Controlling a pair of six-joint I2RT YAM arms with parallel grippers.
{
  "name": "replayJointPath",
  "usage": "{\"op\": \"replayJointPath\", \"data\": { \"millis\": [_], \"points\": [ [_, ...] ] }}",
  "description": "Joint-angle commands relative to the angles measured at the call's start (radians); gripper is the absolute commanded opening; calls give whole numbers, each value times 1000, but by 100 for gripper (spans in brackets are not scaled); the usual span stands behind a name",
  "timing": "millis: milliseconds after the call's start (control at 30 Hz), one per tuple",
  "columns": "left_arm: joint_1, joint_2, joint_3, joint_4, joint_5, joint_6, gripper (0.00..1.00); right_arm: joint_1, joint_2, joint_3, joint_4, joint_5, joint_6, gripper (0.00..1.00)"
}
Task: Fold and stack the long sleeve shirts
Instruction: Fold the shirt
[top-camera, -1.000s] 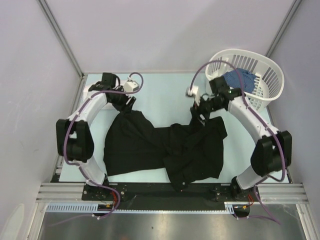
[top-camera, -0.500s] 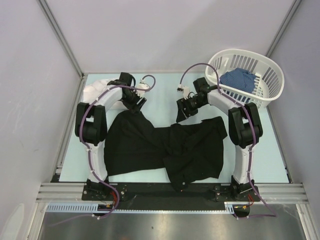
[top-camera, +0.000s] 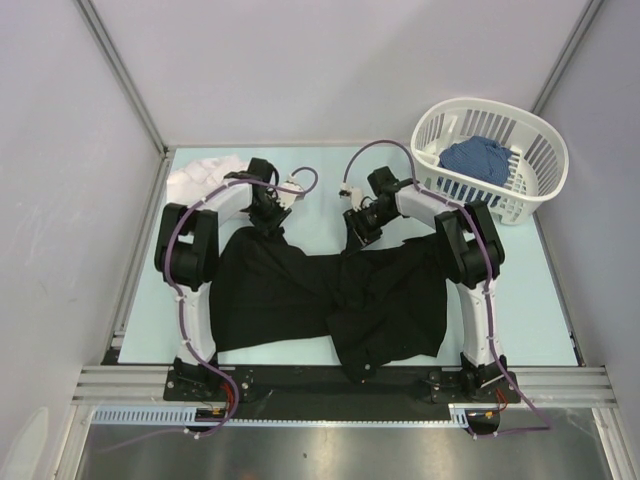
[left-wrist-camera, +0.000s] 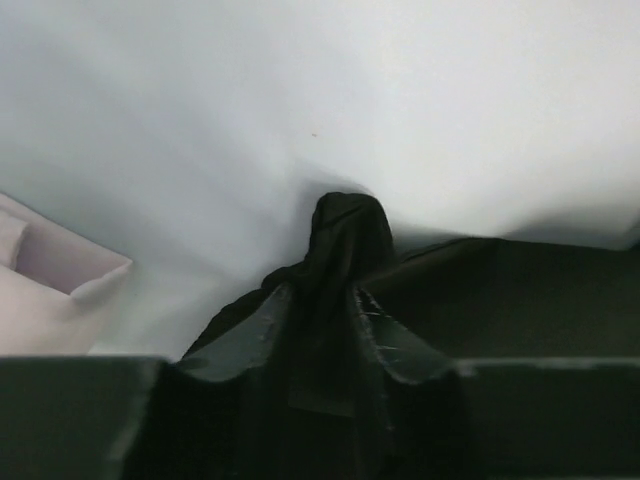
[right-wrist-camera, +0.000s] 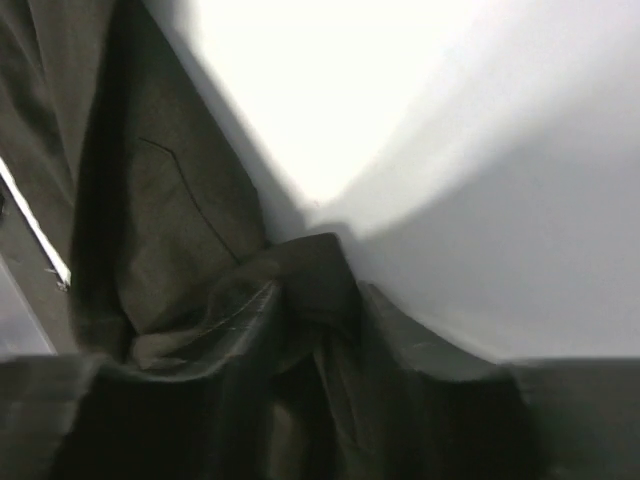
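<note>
Left tool (left-wrist-camera: 320, 325), right tool (right-wrist-camera: 318, 330), both closing

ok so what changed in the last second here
The right gripper slid toward the centre along the far edge of the black shirt; the left gripper shifted only slightly. Both are now closing on a pinch of that edge. The shirt's body, the white shirt in the far left corner and the basket stayed put.

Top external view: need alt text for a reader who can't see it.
From above, a black shirt lies crumpled across a pale table, with the left gripper and right gripper both down on its far edge. A bunched white shirt sits at the far left, and a white basket holding blue cloth stands at the far right.
</note>
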Motion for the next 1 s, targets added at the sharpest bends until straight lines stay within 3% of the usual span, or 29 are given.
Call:
{"op": "replayJointPath", "data": {
  "millis": [0,67,200,267,367,400,567,600,633,733,867,967],
  "points": [
    [-2,-47,-53,-6,3,14,22,0,-32,34,8,-29,28,32],
    [0,-56,-69,-6,19,11,15,0,-69,33,11,-43,34,21],
    [0,-91,-105,-6,27,8,0,-2,-127,34,8,-52,42,17],
    [0,-114,-135,-1,28,13,0,-2,-149,28,16,-51,46,22],
    [1,-141,-172,5,36,16,0,-3,-173,14,23,-49,52,43],
    [1,-150,-180,14,36,17,0,-3,-177,11,25,-46,54,42],
    [3,-176,-204,16,39,6,0,-10,-181,-12,77,-49,80,11],
    [3,-180,-207,19,37,6,0,-11,-181,-13,79,-43,77,11],
    [3,-184,-214,22,37,6,0,-10,-177,-13,79,-23,77,14],
    [4,-193,-220,28,36,0,0,-10,-161,-15,71,17,74,37],
    [4,-194,-223,30,39,-7,0,-5,-106,-7,51,43,63,50],
    [4,-200,-229,28,37,-9,0,-3,-82,-16,69,55,58,51]
  ]
}}
